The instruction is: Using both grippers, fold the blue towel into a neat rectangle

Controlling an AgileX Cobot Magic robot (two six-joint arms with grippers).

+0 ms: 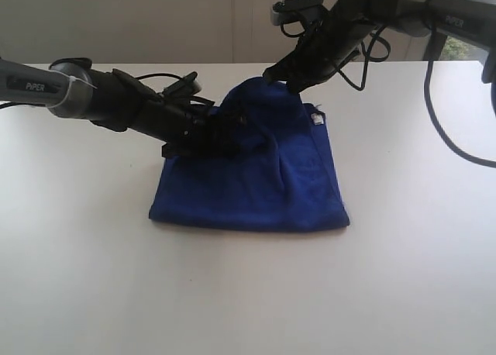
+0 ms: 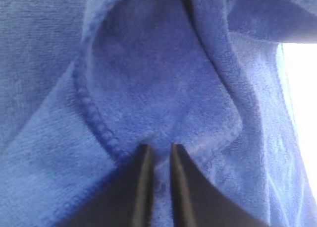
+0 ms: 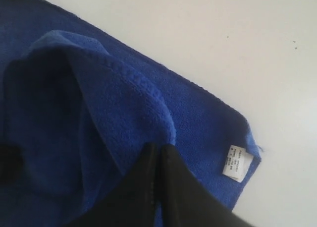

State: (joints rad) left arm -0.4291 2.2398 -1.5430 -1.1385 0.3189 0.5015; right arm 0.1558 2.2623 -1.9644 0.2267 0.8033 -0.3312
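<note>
In the exterior view, the blue towel (image 1: 256,192) is seen on the white table (image 1: 93,277), about midway between its left and right edges and nearer its far edge. Most of it lies flat in layers, while its far part is drawn up into a peak. That peak is pinched by the right gripper (image 1: 291,80), whose jaws are closed on the cloth. The left gripper (image 1: 221,130) is laid low against the towel's left far part, where the cloth is bunched into folds.

In the left wrist view, the left gripper (image 2: 158,146) is shown with only a narrow slit between its jaws, and blue pile fills that slit. Whether the cloth is pinched there or merely lies behind cannot be told. A stitched hem (image 2: 91,113) curves just beside the tips.

In the right wrist view, the right gripper (image 3: 158,146) is shown pressed together on a folded edge of the towel. The white tag (image 3: 237,162) is seen at a corner lying flat on the table.

The towel is judged to be light, limp and plush: it will sag and crease wherever it is unsupported, and thin layers may slip from narrow jaws. It is best taken at the hemmed corners, where the stitching gives some body.
</note>
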